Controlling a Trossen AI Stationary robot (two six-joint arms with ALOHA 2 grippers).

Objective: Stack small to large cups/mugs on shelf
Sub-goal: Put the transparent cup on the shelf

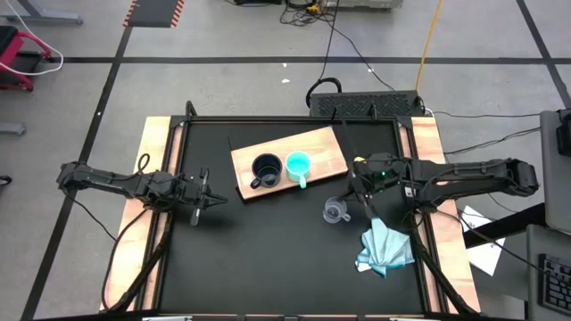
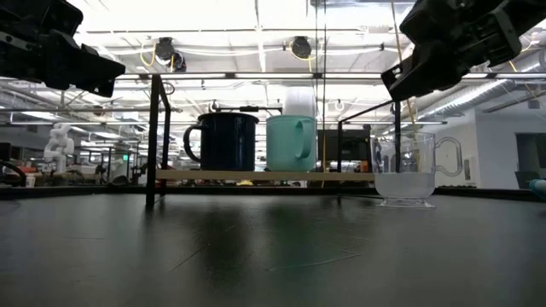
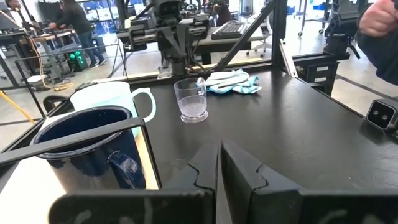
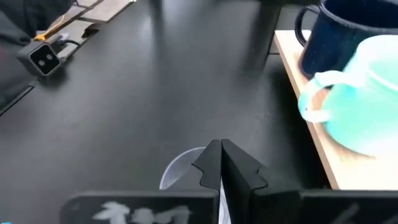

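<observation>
The light wooden shelf (image 1: 317, 147) stands at the table's far middle. On it the black mug (image 1: 266, 169) and the turquoise mug (image 1: 298, 166) stand upright side by side, also shown in the low view as black mug (image 2: 223, 141) and turquoise mug (image 2: 290, 143). The clear glass cup (image 1: 335, 211) stands upright on the black tabletop to the right of the shelf, near its near corner. My right gripper (image 1: 361, 192) hovers shut just above and beyond the glass cup (image 4: 180, 169), touching nothing. My left gripper (image 1: 210, 198) is shut and held above the table left of the shelf.
A crumpled light-blue cloth (image 1: 385, 250) lies near the table's right edge, close to the glass cup on its near side. The shelf sits on a thin black frame with upright posts (image 2: 153, 141). Bare black tabletop (image 1: 268, 259) stretches across the near half. A person's hand (image 3: 379, 18) shows beyond the table.
</observation>
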